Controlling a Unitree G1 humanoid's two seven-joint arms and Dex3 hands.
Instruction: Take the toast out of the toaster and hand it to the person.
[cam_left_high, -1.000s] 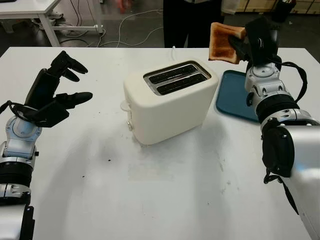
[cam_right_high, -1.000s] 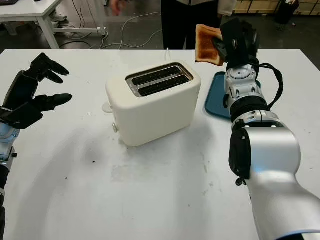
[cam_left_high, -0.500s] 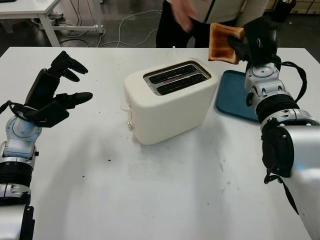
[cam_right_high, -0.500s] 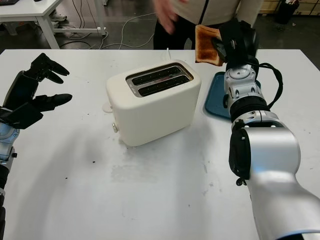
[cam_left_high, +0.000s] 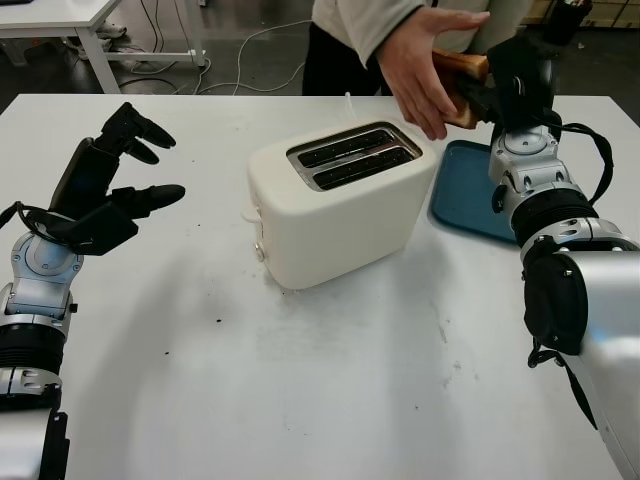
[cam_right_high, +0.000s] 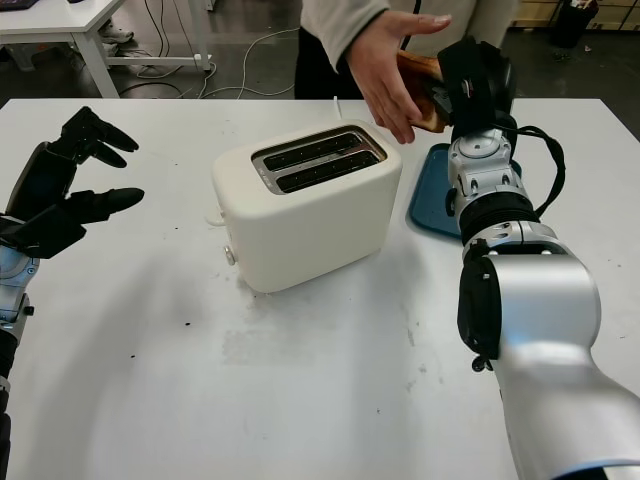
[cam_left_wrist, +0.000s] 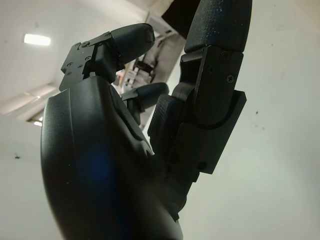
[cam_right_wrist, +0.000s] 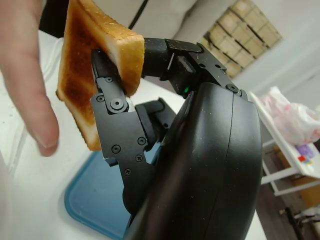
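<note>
My right hand (cam_left_high: 490, 80) is raised above the far right of the table, shut on a slice of browned toast (cam_right_wrist: 85, 65). A person's hand (cam_left_high: 425, 65) reaches in from the far side and is open beside the toast (cam_left_high: 462, 68), hiding most of it. The white two-slot toaster (cam_left_high: 335, 200) stands mid-table, and I see no bread rising from its slots. My left hand (cam_left_high: 125, 165) hovers open above the table's left side.
A blue tray (cam_left_high: 470, 200) lies on the table under and behind my right forearm. The person stands at the far edge behind the toaster. Another white table (cam_left_high: 60, 20) stands at the far left.
The person has leaned in and brought an open hand close to the toast. My right hand has held the toast in the same raised spot, and my left hand has not moved.
</note>
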